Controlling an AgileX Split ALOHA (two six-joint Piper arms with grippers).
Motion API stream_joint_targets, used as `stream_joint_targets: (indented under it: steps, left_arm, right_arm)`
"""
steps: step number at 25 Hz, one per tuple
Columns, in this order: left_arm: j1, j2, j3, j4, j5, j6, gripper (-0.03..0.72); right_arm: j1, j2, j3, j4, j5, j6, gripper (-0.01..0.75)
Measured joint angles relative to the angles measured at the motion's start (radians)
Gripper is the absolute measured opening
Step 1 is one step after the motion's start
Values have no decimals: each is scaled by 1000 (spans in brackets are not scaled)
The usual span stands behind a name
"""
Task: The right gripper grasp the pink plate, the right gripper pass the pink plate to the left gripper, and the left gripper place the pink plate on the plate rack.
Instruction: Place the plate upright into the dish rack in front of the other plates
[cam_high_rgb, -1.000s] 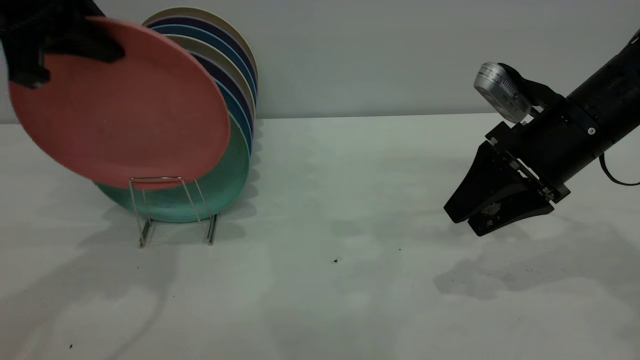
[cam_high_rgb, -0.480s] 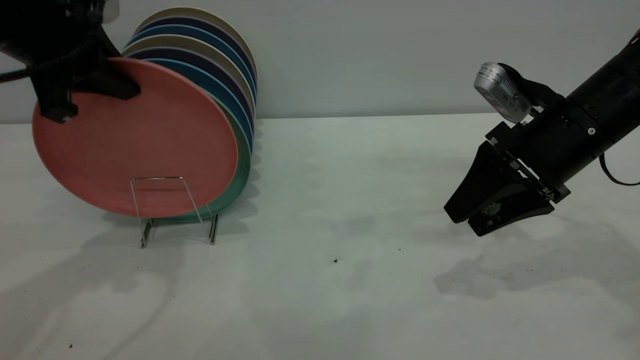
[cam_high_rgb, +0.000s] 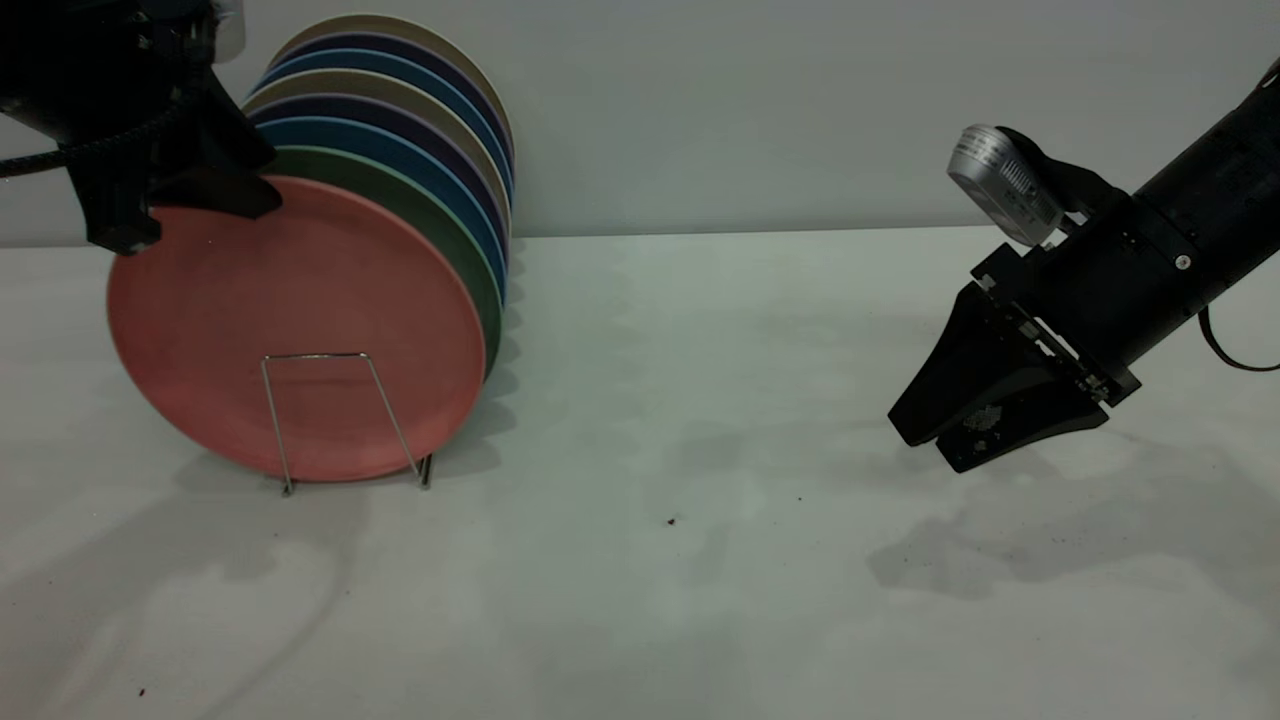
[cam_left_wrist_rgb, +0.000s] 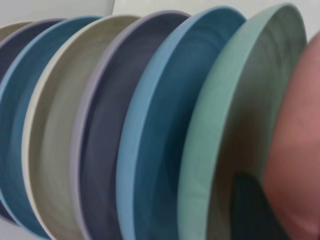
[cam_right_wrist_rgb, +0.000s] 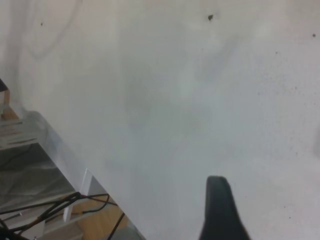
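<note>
Standing on edge in the thin silver wire plate rack (cam_high_rgb: 340, 420), the round salmon-pink matte plastic plate (cam_high_rgb: 300, 330) occupies the front slot, against the teal-green plate (cam_high_rgb: 455, 250) heading a row of blue, navy and beige plates; judged light, rigid, slightly slick, not brittle; best held at its low raised rim. The black angular left gripper (cam_high_rgb: 165, 195) clasps that upper rim, one finger (cam_left_wrist_rgb: 252, 210) behind the plate; the black wedge-shaped right gripper (cam_high_rgb: 985, 425) hangs well apart above the white table (cam_high_rgb: 700, 600), jaws open, carrying nothing.
</note>
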Motion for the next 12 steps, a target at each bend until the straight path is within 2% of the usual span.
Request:
stream_joint_targets:
  steps: [4, 12]
  left_arm:
    - [0, 0, 0, -2, -1, 0, 418]
    - [0, -106, 0, -2, 12, 0, 429]
  right_arm:
    - [0, 0, 0, -1, 0, 0, 510]
    - [0, 0, 0, -1, -1, 0, 510]
